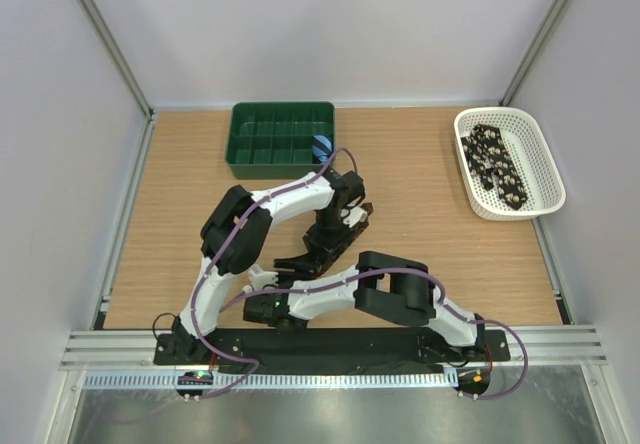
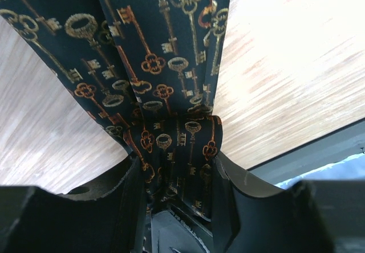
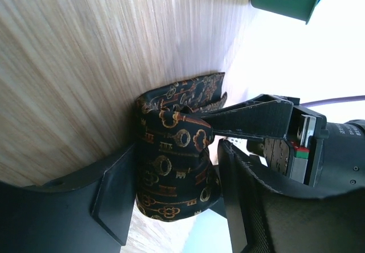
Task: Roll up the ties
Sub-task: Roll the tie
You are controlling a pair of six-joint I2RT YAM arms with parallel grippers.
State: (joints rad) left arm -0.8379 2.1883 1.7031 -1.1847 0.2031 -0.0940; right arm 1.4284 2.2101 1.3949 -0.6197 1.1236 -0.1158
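Dark fabric printed with gold and orange keys is clamped between the left fingers (image 2: 236, 190), which are closed about halfway onto a folded, rolled-up part of the tie (image 2: 154, 53). From that clamp the tie is spread away flat over the wooden surface (image 2: 296, 65) in two overlapping bands. The same rolled part is straddled by the right fingers (image 3: 117, 199), which are held about half open. One of them is seen against the roll, but whether the other presses it cannot be told, so a firm grip cannot be confirmed. In the right wrist view the left fingers are seen meeting the roll from the opposite side.

From above, both arms are bent inward, and the tie is found near the middle of the surface, just in front of a green compartment tray (image 1: 236, 144). A small blue roll (image 1: 321, 147) is set in one of the tray's right-hand compartments. More ties (image 1: 497, 164) are piled in a white basket (image 1: 545, 154) at the far right, well apart.
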